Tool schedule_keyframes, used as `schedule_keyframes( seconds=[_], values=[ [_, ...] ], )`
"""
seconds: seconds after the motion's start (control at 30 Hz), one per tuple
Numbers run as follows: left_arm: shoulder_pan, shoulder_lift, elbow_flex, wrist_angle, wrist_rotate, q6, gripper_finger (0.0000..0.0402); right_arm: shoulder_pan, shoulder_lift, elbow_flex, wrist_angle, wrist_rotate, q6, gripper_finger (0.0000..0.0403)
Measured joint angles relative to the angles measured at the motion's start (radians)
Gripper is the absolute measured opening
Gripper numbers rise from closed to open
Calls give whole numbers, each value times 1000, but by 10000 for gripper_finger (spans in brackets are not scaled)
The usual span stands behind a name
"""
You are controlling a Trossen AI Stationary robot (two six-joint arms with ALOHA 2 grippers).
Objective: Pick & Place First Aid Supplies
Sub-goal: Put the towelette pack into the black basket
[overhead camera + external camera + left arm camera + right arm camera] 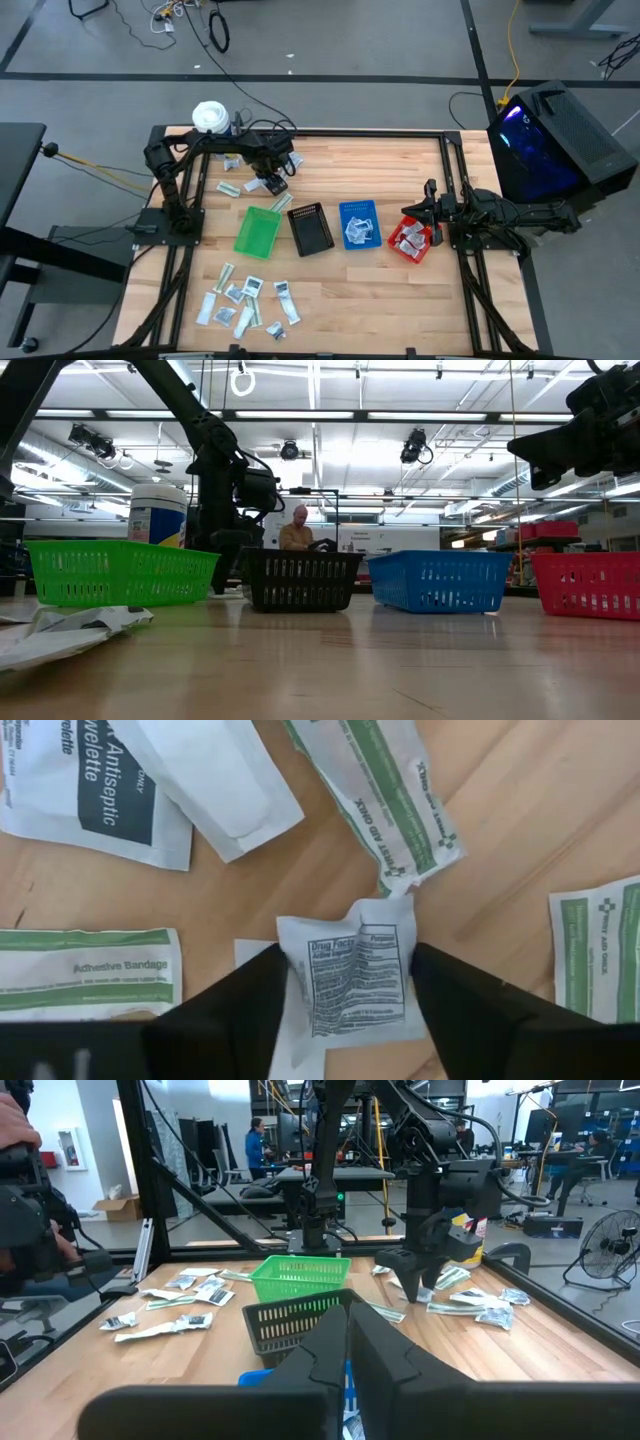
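The high view looks straight down on the whole table; the low view looks level across it, facing the green bin (pixel 118 572) (shared by the high and right wrist views). The left wrist hangs close above sachets.

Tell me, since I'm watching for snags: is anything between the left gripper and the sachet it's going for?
Nothing visible. The left gripper is down over the white sachet, one finger on each side, with other sachets around it.
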Motion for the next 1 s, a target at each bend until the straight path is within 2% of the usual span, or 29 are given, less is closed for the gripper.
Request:
schedule_keyframes(
  seconds=[0.2, 0.5, 1.0],
  values=[
    [0, 0, 0, 0, 0, 0, 184, 0, 0, 0, 0, 0, 0, 23],
    [0, -13, 1, -23, 3, -1, 179, 0, 0, 0, 0, 0, 0, 23],
    [-7, -196, 2, -86, 1, -3, 179, 0, 0, 0, 0, 0, 0, 23]
  ],
)
